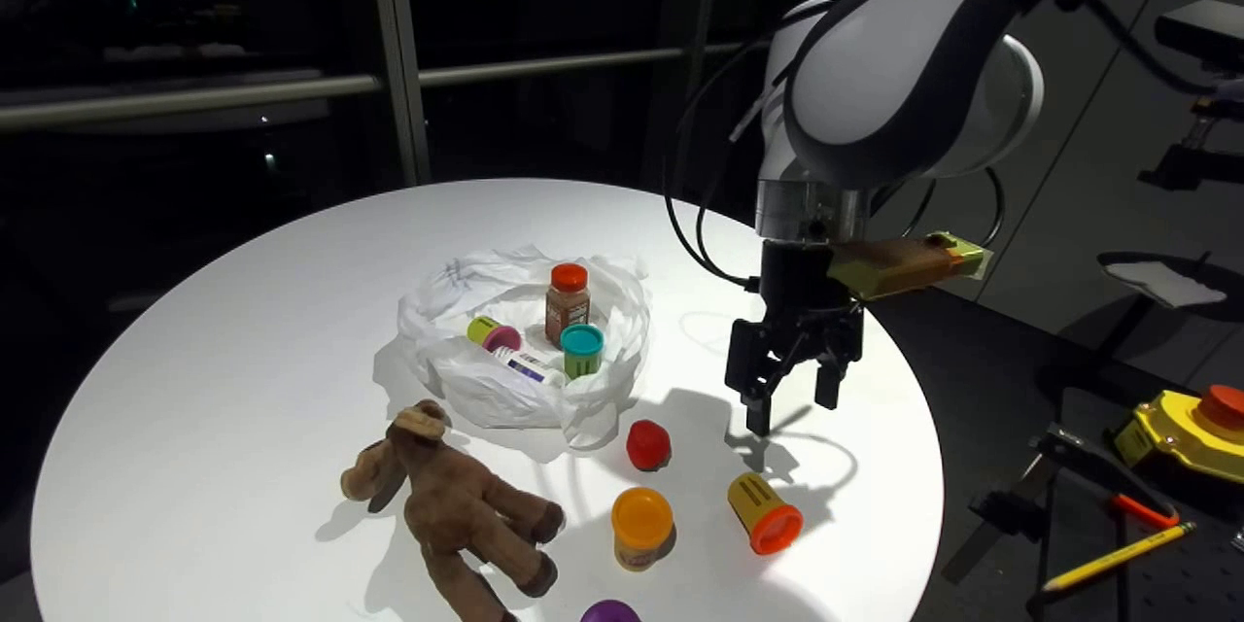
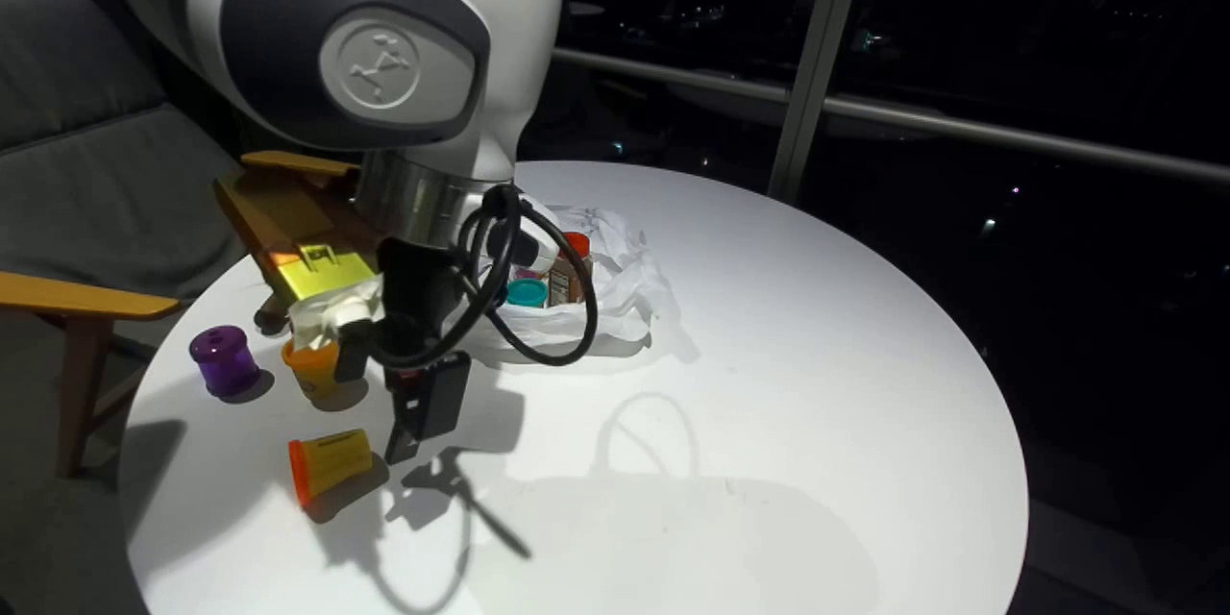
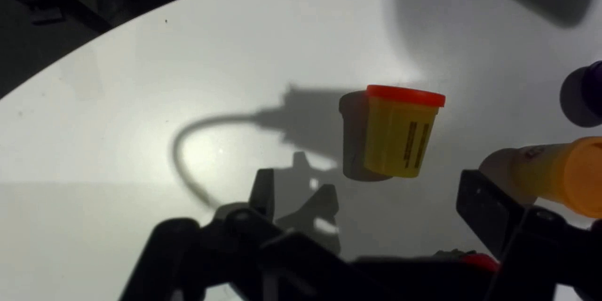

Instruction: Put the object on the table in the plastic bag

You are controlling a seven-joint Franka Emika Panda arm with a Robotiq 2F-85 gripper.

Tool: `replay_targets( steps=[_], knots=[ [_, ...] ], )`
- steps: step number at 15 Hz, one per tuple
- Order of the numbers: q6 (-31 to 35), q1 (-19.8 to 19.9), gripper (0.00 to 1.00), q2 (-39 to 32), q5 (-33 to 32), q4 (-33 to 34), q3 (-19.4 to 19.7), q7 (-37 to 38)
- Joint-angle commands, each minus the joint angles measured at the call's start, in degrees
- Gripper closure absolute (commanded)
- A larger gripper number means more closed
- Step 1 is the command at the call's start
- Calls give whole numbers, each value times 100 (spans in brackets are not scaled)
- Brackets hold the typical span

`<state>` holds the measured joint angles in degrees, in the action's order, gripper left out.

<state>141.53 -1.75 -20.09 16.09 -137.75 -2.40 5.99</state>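
While the gripper (image 1: 792, 405) hangs above the table (image 1: 243, 360), fingers spread, a yellow tub (image 3: 402, 138) with a red-orange lid lies on its side, low and just beside it. Next out from the gripper: a small red object (image 1: 648, 444), then an upright orange-lidded tub (image 1: 641, 523). Farther off sits the plastic bag (image 1: 486, 400), mouth gaping around a red-capped jar (image 1: 567, 308); well apart, a brown plush toy (image 1: 452, 498).

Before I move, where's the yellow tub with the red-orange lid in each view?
In an exterior view: yellow tub, bottom, right of centre.
In an exterior view: yellow tub, lower left.
In the wrist view: yellow tub, right of centre.
Shared landmark: orange tub, standing near it in all three.
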Motion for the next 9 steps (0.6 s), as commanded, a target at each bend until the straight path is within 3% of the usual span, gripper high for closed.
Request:
replay_targets(
  steps=[1, 6, 9],
  knots=[
    [316, 206, 0, 101, 316, -176, -298, -725],
    [166, 230, 0, -163, 270, 6, -394, -1002],
    [426, 158, 0, -411, 418, -25, -589, -975]
  ],
)
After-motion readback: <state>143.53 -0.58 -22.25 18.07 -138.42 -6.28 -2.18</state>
